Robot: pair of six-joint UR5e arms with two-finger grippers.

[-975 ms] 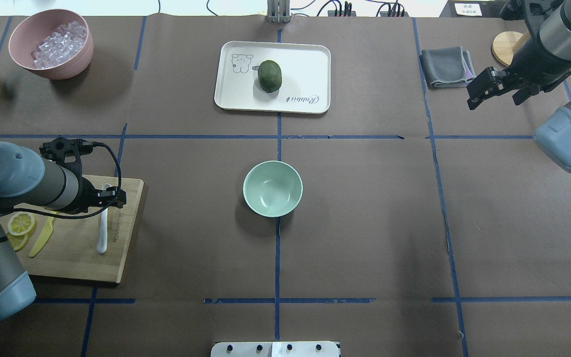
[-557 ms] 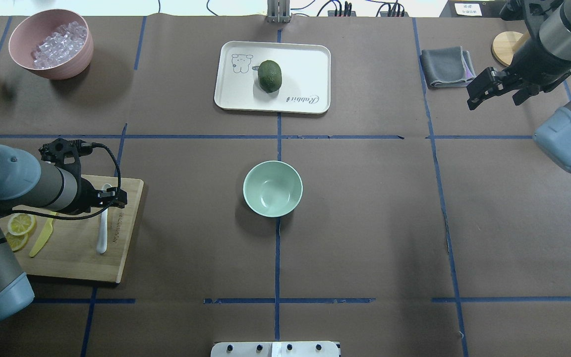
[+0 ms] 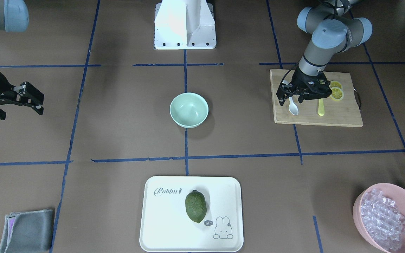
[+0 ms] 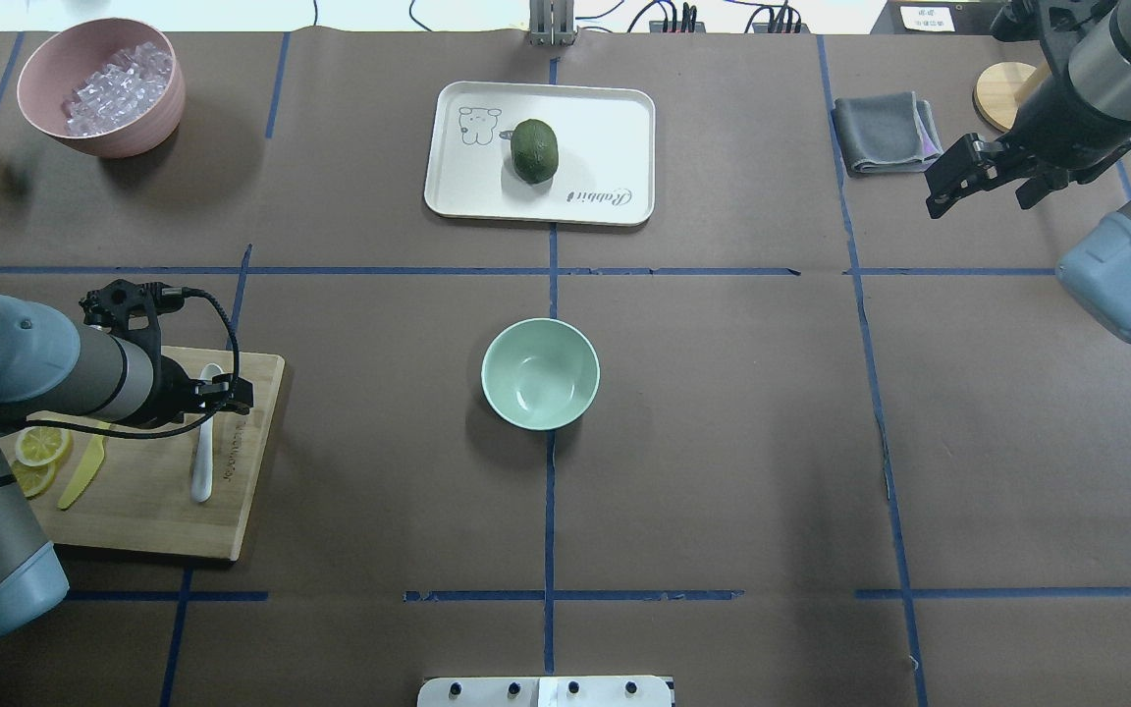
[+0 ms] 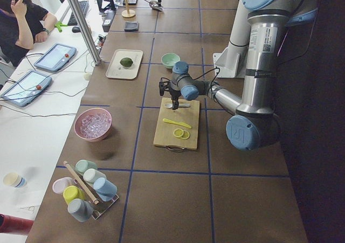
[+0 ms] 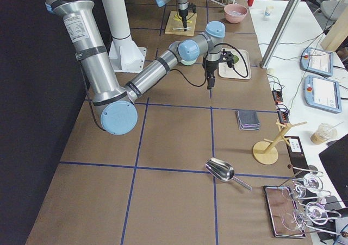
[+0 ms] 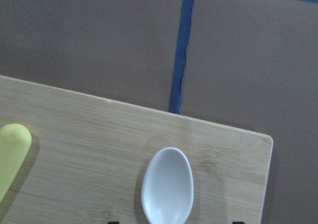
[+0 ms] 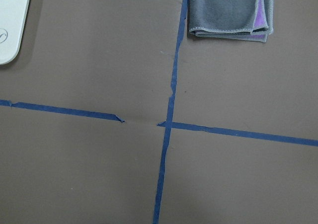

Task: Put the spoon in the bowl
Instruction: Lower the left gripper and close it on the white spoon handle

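The white spoon [image 4: 202, 462] lies on the wooden cutting board [image 4: 148, 511] at the left, its scoop pointing away from me. My left gripper [image 4: 215, 401] hangs just above it, open, with a finger on either side. The front view shows the same: the gripper [image 3: 291, 101] is over the spoon [image 3: 293, 109]. The left wrist view shows the scoop [image 7: 168, 186] between my fingertips. The mint-green bowl [image 4: 540, 373] stands empty at the table's middle and also shows in the front view [image 3: 188, 109]. My right gripper [image 4: 933, 196] is open and empty, in the air at the far right.
A yellow knife [image 4: 84, 471] and lemon slices [image 4: 40, 444] share the board beside the spoon. A pink bowl of ice cubes [image 4: 99, 83] is at the far left. A white tray [image 4: 605, 128] with an avocado [image 4: 534, 150] is behind the bowl. A grey cloth [image 4: 885, 133] lies far right.
My left arm has dropped slightly, bringing the open gripper closer over the spoon. The spoon, the bowl and my right arm have not moved.
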